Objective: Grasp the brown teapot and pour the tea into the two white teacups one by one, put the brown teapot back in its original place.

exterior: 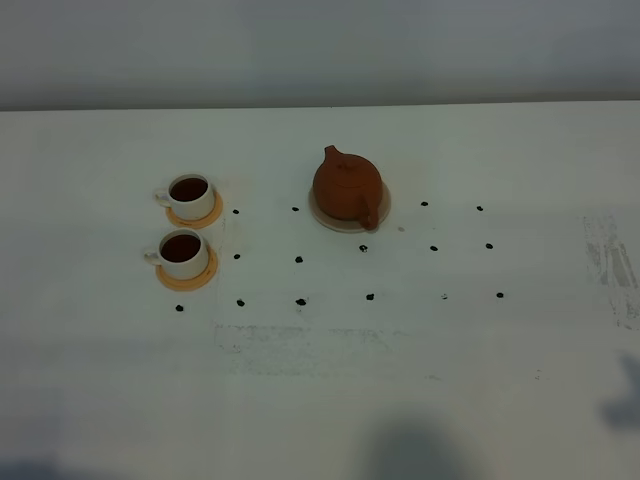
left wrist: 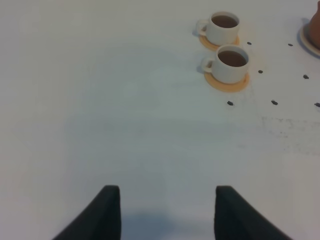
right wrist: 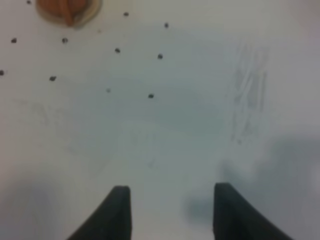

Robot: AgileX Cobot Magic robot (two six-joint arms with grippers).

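Both white teacups (exterior: 186, 222) already hold tea and the brown teapot (exterior: 346, 186) sits on its coaster (exterior: 322, 214); keep your empty, parted hands (right wrist: 170, 212) clear of the counter (exterior: 320, 400).

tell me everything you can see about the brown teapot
The brown teapot is a squat, round pot that looks like matte reddish-brown clay. Its small-knobbed lid is on, a short spout points toward the far left, and a loop handle faces the near right. It stands upright on a round pale beige coaster, right of the two filled cups. No gripper touches it.
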